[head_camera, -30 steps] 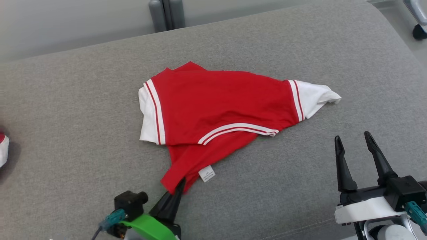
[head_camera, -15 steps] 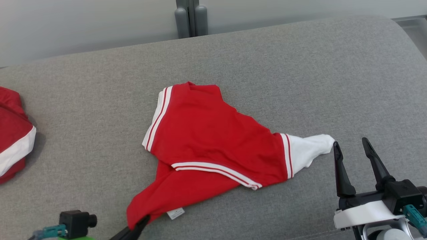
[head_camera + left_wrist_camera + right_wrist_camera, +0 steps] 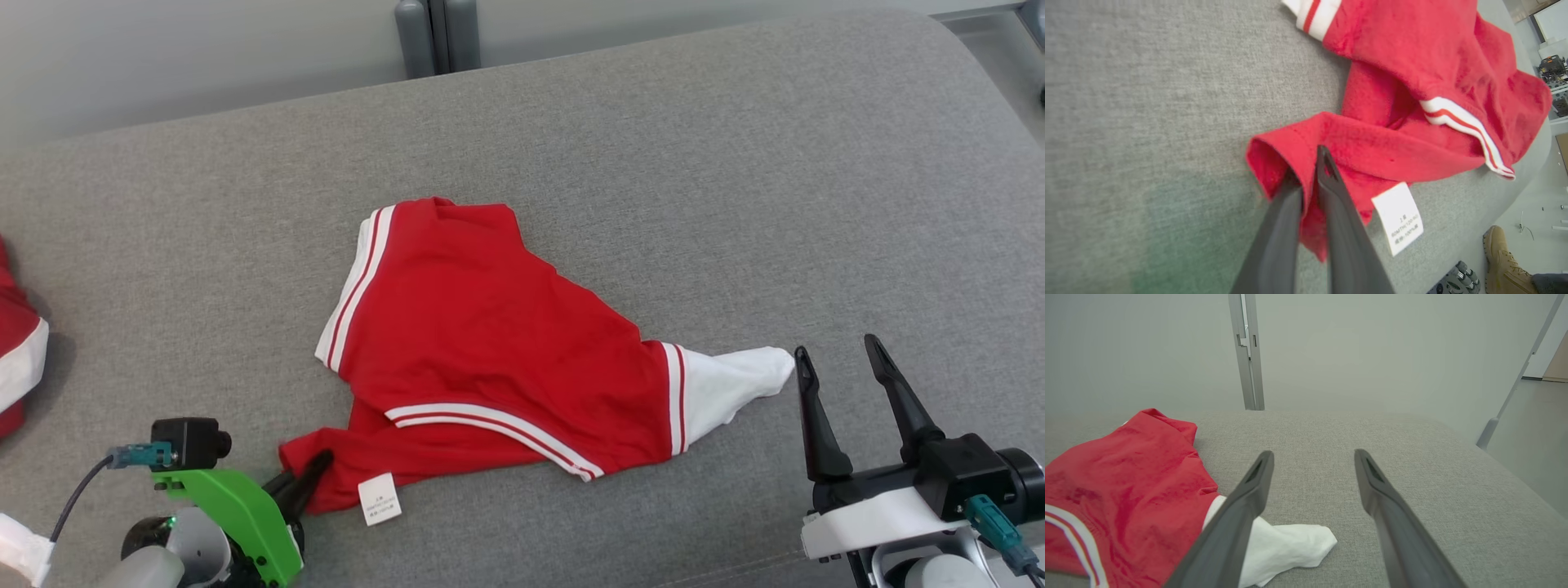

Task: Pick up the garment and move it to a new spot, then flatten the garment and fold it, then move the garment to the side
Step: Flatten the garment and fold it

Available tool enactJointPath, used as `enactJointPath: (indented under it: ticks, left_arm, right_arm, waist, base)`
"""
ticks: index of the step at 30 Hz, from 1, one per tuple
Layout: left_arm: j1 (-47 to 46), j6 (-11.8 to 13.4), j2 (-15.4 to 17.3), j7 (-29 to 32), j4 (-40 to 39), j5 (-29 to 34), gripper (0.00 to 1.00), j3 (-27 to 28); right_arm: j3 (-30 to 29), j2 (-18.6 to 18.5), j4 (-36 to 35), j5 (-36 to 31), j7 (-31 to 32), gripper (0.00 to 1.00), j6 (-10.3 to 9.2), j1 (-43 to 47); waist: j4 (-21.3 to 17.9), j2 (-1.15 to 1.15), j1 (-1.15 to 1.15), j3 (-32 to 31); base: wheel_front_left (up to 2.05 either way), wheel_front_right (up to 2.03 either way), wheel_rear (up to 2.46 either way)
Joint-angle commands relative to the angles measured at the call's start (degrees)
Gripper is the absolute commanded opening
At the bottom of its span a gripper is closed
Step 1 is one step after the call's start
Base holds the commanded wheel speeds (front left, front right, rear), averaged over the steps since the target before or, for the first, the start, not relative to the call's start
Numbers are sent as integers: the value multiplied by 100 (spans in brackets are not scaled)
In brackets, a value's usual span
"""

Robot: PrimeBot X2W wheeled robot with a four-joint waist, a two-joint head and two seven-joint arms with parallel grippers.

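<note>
The garment [image 3: 490, 351] is a red shirt with white striped sleeves, lying crumpled on the grey cushion [image 3: 735, 204]. My left gripper [image 3: 314, 469] is at the lower left, shut on the shirt's red bottom corner next to a white label [image 3: 380, 498]. The left wrist view shows the left gripper [image 3: 1308, 165] with red cloth pinched between its fingers. My right gripper [image 3: 833, 355] stands open at the lower right, empty, its left fingertip just beside the white sleeve tip [image 3: 735, 384]. In the right wrist view, the right gripper [image 3: 1314, 454] has the garment [image 3: 1126, 477] to its left.
Another red and white piece of clothing [image 3: 16, 367] lies at the left edge of the cushion. A grey post [image 3: 433, 33] stands behind the cushion against the wall. In the left wrist view a person's boot [image 3: 1498, 253] stands on the floor beyond the cushion's edge.
The head view has shifted. The garment has been dragged by its held corner and has turned; its white sleeve now lies close to my right gripper. The right gripper stays open.
</note>
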Motion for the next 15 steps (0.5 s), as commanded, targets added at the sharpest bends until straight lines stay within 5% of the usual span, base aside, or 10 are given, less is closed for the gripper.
enactJointPath:
  ticks: [1,2,3,15]
  left_arm:
    - [-125,-28,20,-29,156,87,40,-8]
    - [-191,-33,-21,-109,302,142,77,-16]
    - [-211,-39,-70,-194,436,150,100,1]
    - [527,-129,-48,-1064,45,20,100,78]
  right_arm:
    - [-8,-8,14,-33,-17,100,-10,-9]
    - [-20,-8,20,-37,-17,100,-10,6]
    - [-30,-8,26,-32,-17,100,-10,28]
    - [-85,-8,68,22,-17,100,-10,209]
  waist:
    - [-33,0,0,-1]
    - [-45,0,0,-9]
    - [-52,0,0,-26]
    - [90,0,0,-218]
  base:
    - [0,0,0]
    - [0,0,0]
    - [0,0,0]
    - [0,0,0]
